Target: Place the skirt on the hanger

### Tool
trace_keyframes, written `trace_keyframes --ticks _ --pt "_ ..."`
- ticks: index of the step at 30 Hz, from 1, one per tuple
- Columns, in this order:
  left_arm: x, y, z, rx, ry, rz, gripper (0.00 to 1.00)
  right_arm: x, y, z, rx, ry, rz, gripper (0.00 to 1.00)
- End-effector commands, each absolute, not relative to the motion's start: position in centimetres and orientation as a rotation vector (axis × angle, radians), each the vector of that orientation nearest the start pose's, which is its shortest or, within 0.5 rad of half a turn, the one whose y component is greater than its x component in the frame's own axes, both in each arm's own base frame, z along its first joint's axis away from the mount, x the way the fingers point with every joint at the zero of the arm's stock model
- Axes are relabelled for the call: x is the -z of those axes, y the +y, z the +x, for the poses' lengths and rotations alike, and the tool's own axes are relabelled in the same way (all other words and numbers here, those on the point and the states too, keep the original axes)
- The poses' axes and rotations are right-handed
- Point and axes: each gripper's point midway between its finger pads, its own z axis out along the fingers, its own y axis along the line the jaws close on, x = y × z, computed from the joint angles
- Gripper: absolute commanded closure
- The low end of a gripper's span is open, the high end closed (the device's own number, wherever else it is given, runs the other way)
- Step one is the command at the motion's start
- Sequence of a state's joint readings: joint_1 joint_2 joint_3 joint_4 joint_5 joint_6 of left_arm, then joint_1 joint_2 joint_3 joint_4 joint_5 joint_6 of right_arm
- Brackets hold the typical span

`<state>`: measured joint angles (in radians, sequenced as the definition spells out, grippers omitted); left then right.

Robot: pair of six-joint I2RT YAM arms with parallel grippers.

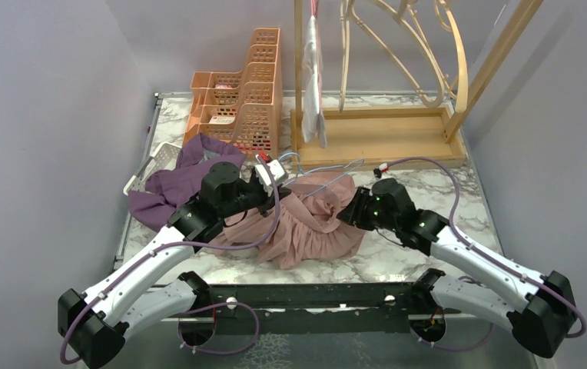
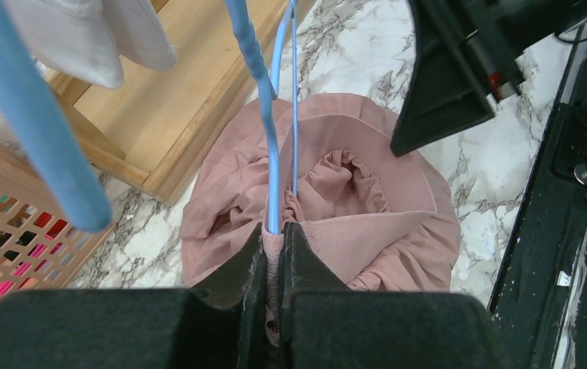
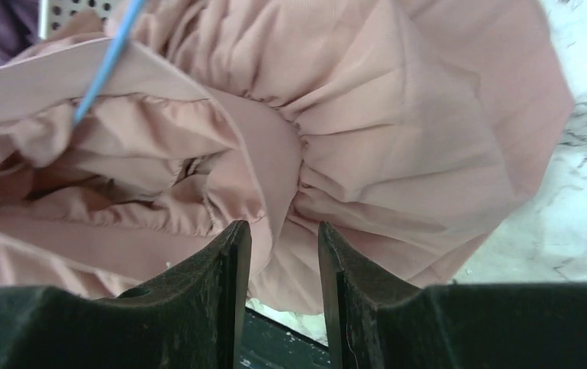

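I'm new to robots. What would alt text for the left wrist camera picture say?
The left gripper, shut, pinches a fold of the pink skirt right where the thin blue hanger meets it. The skirt lies bunched on the marble table, with a wooden rack base and an orange basket beyond.

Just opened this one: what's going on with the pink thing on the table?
Two robot arms are working a pink skirt onto a thin blue hanger. The left tool is pinched shut on a fold of the skirt, right where the hanger wire meets the cloth. The right tool sits open at the gathered waistband, clamped on nothing. The skirt lies bunched on the marble table, not hung yet. A purple cloth lies to its left.
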<state>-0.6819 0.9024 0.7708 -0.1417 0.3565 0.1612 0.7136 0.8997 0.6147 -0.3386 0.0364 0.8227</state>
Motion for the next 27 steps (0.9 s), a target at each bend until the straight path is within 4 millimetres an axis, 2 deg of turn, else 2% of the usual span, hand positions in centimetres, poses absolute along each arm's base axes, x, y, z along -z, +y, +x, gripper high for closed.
trace_keyframes --ticks 1,4,6,8,10,14,17,21,27 --pt "-27.5 -24.8 22.0 0.693 1.515 0.953 1.0 -12.6 22.5 21.2 -0.815 2.384 0.248 0.58" --pt "-27.8 -24.7 21.8 0.692 1.51 0.958 1.0 -11.7 22.4 22.5 -0.741 2.403 0.302 0.61" --pt "-27.9 -24.5 21.6 0.684 1.503 0.976 1.0 -11.4 22.2 23.2 -0.701 2.387 0.332 0.76" --pt "-28.1 -24.4 20.5 0.68 1.466 1.065 1.0 -11.1 21.3 23.6 -0.64 2.379 0.386 0.91" --pt "-27.7 -23.7 19.3 0.655 1.442 1.155 1.0 -11.1 19.8 23.9 -0.553 2.36 0.44 0.97" --pt "-28.0 -21.8 18.3 0.573 1.416 1.184 1.0 -12.6 17.0 24.3 -0.472 2.292 0.494 0.98" --pt "-28.3 -21.2 17.1 0.572 1.396 1.208 1.0 -14.3 15.0 24.8 -0.421 2.235 0.531 0.96" --pt "-27.5 -20.7 16.2 0.567 1.415 1.276 1.0 -16.3 13.7 25.1 -0.371 2.19 0.536 0.92" --pt "-26.5 -19.4 17.2 0.451 1.479 1.333 1.0 -18.0 12.1 25.4 -0.265 2.184 0.557 0.92"
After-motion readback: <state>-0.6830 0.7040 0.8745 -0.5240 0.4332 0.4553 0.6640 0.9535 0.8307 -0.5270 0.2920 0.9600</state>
